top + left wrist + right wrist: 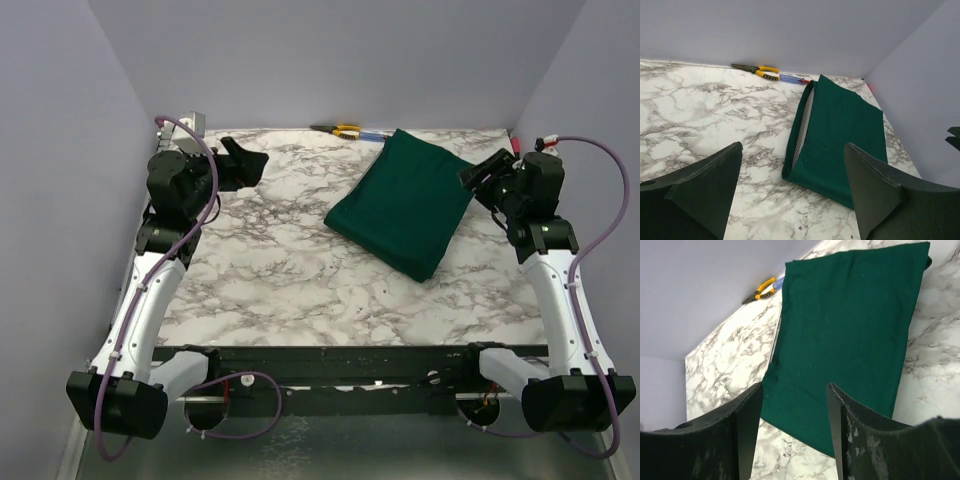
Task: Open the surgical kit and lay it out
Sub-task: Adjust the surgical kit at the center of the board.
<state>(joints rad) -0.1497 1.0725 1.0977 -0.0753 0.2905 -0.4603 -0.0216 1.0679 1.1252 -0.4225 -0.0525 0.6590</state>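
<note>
While the folded dark green cloth wrap (pixel 405 200) lies closed on the far right part of the white marble-patterned table (pixel 280 270), both arms hover off it. The left gripper (pixel 243 160) hangs well apart at the far left, its fingers spread wide and holding nothing. The right gripper (pixel 485 172) sits just beside the wrap's right edge, also spread and empty. An edge of the steel wire-mesh tray (pixel 802 125) shows along the wrap's left side. Yellow-handled pliers (pixel 760 71) and a blue pen (pixel 792 78) lie against the back wall, just beside the wrap's far corner.
</note>
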